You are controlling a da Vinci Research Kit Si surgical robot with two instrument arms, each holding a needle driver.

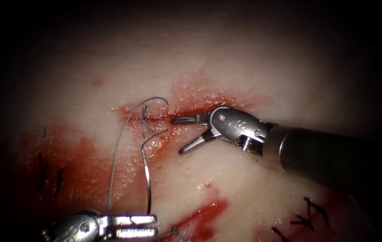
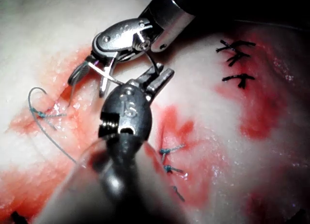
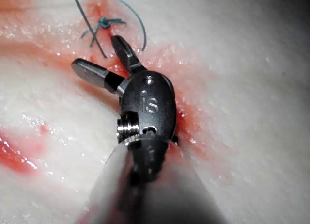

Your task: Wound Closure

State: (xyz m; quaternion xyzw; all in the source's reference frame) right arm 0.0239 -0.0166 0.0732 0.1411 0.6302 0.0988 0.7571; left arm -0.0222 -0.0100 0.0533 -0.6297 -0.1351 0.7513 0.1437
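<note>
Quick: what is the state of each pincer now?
Left pincer: shut on the needle near one end.
Right pincer: open, holding nothing.

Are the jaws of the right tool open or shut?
Open. The right tool has its two jaws spread apart beside the knot, and nothing lies between them.

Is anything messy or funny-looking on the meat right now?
Mostly the red fluid smeared on the tissue around the cut. A loose loop of thread trails from the skin near the knot. The left tool grips the needle near one end, outside the tissue; the right tool is open and empty.
</note>
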